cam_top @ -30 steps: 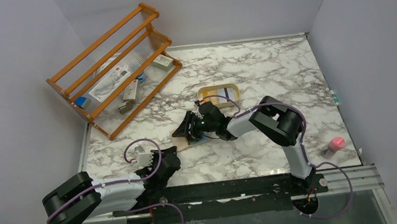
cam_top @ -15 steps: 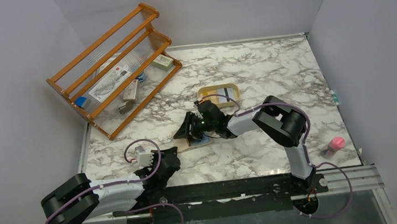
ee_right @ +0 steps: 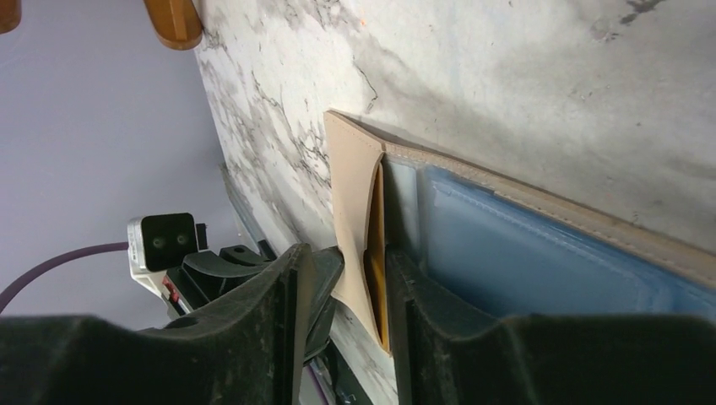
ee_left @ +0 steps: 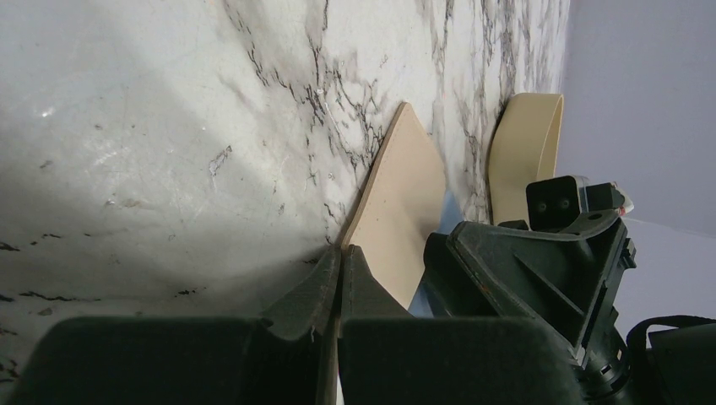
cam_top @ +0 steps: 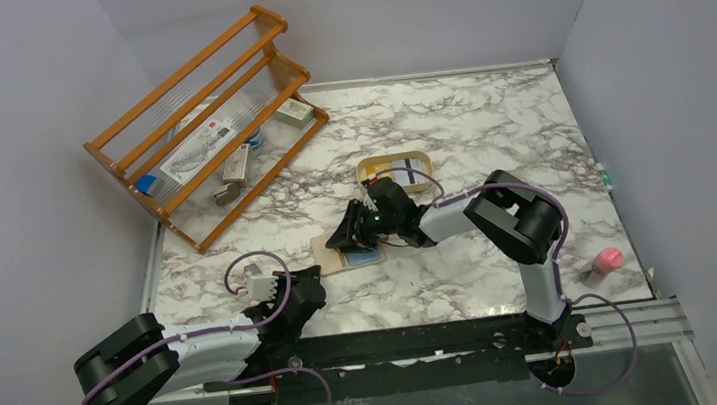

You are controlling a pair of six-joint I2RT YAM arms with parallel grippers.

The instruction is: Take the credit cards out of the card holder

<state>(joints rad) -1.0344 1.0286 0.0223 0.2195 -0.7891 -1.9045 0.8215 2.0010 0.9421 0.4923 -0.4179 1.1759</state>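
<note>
The tan card holder (cam_top: 340,254) lies open on the marble, its light blue inside up. In the right wrist view its tan pocket flap (ee_right: 353,202) stands up with a yellow-orange card (ee_right: 376,278) tucked behind it. My right gripper (cam_top: 356,231) is open; its fingers straddle that flap and card (ee_right: 348,263). My left gripper (cam_top: 311,284) is shut on the card holder's near-left edge (ee_left: 340,255), a thin tan strip between its fingertips. The holder also shows in the left wrist view (ee_left: 407,198). Two cards, one with a dark stripe (cam_top: 413,168), lie in the cream tray.
The cream oval tray (cam_top: 368,166) sits just behind the card holder and also shows in the left wrist view (ee_left: 525,148). A wooden rack (cam_top: 206,128) with small items stands at the back left. A pink object (cam_top: 606,261) lies near the right front edge.
My right gripper has shifted a little to the right over the card holder, and more of the holder's tan left side shows. The left arm has not moved.
</note>
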